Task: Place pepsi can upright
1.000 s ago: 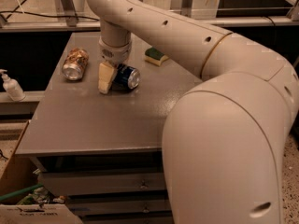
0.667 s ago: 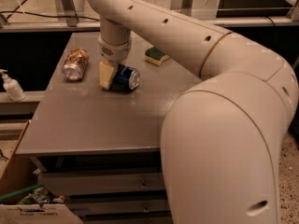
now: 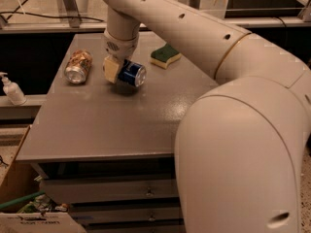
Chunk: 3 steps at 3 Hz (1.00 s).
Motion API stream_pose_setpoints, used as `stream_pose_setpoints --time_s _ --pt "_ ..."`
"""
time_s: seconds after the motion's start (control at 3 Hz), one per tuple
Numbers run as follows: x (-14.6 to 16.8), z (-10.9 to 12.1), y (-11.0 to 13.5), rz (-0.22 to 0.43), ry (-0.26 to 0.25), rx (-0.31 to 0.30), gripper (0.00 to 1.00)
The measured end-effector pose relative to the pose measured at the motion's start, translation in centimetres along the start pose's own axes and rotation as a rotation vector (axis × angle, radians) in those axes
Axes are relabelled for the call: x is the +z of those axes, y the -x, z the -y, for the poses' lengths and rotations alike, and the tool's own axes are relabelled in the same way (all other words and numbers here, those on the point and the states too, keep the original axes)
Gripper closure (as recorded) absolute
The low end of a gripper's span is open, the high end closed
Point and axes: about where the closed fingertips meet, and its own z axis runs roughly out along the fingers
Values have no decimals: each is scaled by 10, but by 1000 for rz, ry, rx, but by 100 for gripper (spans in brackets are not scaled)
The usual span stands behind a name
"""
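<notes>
1. The gripper (image 3: 120, 73) hangs over the far-left part of the table (image 3: 107, 130), below a wrist that points down from the arm reaching in from the right edge
2. It is clenched on the pepsi can (image 3: 133, 74): a tan finger pad (image 3: 111, 70) presses the can's left flank, and the opposite finger is hidden behind the can
3. The pepsi can lies roughly on its side in that grasp, with one silver end turned toward the near-right corner; a shadow sits beneath it, but I cannot tell whether it rests on the table or hangs just off it
4. A tan patterned can (image 3: 78, 66) lies on its side near the far-left corner, close to the gripper but apart from it, and a green-and-yellow sponge (image 3: 165, 56) sits by the far edge
5. Judged step: the grasp is made and the can is not yet upright
6. The next move likely calls for turning the wrist until the can's axis is vertical, setting a silver end flat on bare tabletop clear of the other can, then letting go
</notes>
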Motion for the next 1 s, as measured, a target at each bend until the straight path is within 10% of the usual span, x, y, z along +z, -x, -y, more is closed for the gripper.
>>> stream_pose_setpoints --time_s 1.0 --pt "-73 -20 22 558 129 -101 100"
